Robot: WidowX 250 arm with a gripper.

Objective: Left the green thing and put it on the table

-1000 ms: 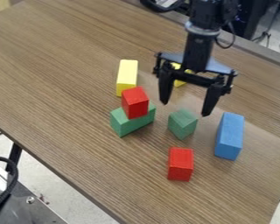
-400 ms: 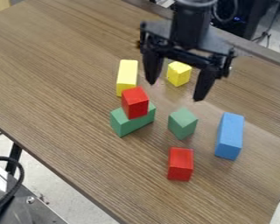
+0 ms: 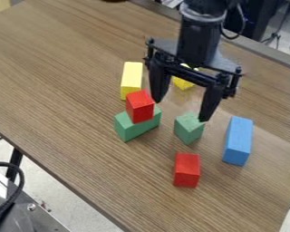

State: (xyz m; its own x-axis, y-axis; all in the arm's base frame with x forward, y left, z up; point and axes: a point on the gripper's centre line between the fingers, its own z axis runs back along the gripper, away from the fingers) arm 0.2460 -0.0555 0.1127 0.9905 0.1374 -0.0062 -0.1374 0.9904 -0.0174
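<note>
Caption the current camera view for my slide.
An open black gripper hangs above a small green block on a wooden table among coloured blocks.

Wooden blocks, seven, on a wood-grain table (image 3: 69,99), with black two-finger gripper (image 3: 181,111) above.
Gripper: fingers parted, pointing down, one tip in line with the top of the small green block (image 3: 188,130), contact unclear. Small red block (image 3: 139,108): resting on the long green block (image 3: 132,129), left of the small green one in the view. Long yellow block (image 3: 132,79): just behind that stack. Small yellow block (image 3: 182,84): partly hidden by the gripper. Long blue block (image 3: 237,141): near the small green one, to its right, apart. Second red block (image 3: 186,170): nearest the view's lower edge.
</note>
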